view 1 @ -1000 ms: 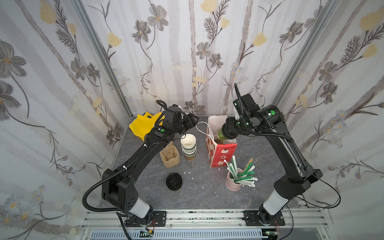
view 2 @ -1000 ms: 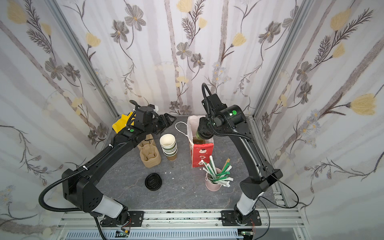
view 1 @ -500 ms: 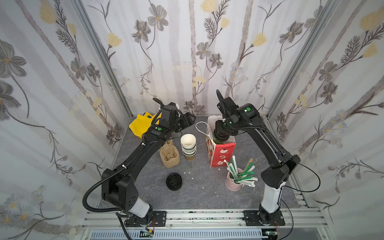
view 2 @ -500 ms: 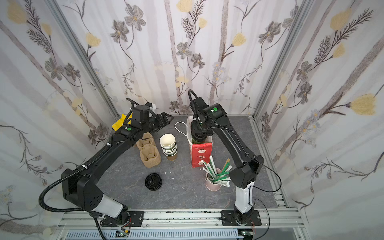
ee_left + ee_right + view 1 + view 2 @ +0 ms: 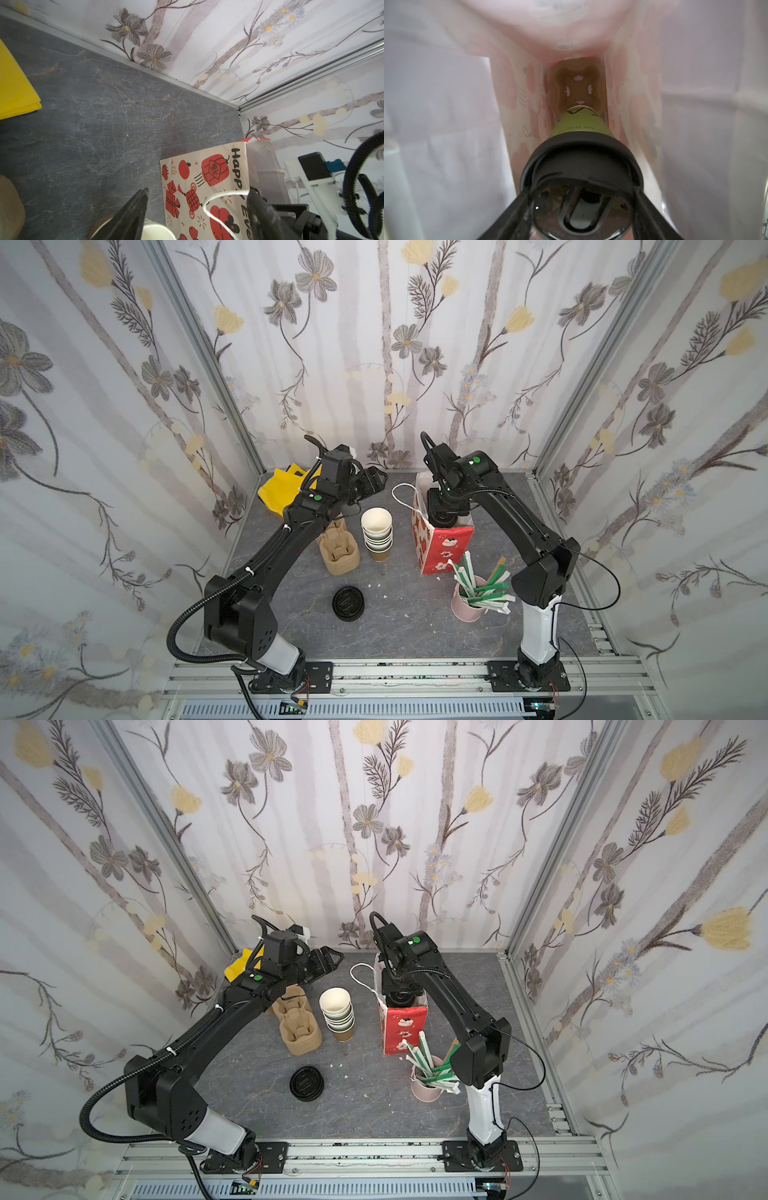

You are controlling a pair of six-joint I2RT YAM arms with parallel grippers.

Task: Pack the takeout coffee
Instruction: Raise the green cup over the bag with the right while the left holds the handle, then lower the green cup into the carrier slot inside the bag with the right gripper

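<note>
The takeout coffee (image 5: pixel 579 124), an olive-green cup with a black sip lid (image 5: pixel 581 162), hangs upright inside the red and white paper bag (image 5: pixel 446 547). My right gripper (image 5: pixel 581 191) is shut on the lid's rim, one finger on each side. Below the cup, a brown cup carrier (image 5: pixel 578 91) lies on the bag's floor. In both top views the right gripper (image 5: pixel 446 506) (image 5: pixel 401 986) reaches down through the bag's mouth. My left gripper (image 5: pixel 198 191) (image 5: pixel 376 481) is open and empty, just left of the bag, with the bag's white string handle (image 5: pixel 220 194) showing between its fingers.
A nested stack of lidless cups (image 5: pixel 376 531) and a pile of brown carriers (image 5: pixel 338 551) stand left of the bag. Black lids (image 5: pixel 349 603) lie nearer the front. A pink cup of wrapped straws (image 5: pixel 469 605) stands front right. A yellow bag (image 5: pixel 278 489) lies at the back left.
My right arm has swung over the bag, turned downward and lowered the coffee into it. The left gripper has drawn back slightly and stays open.
</note>
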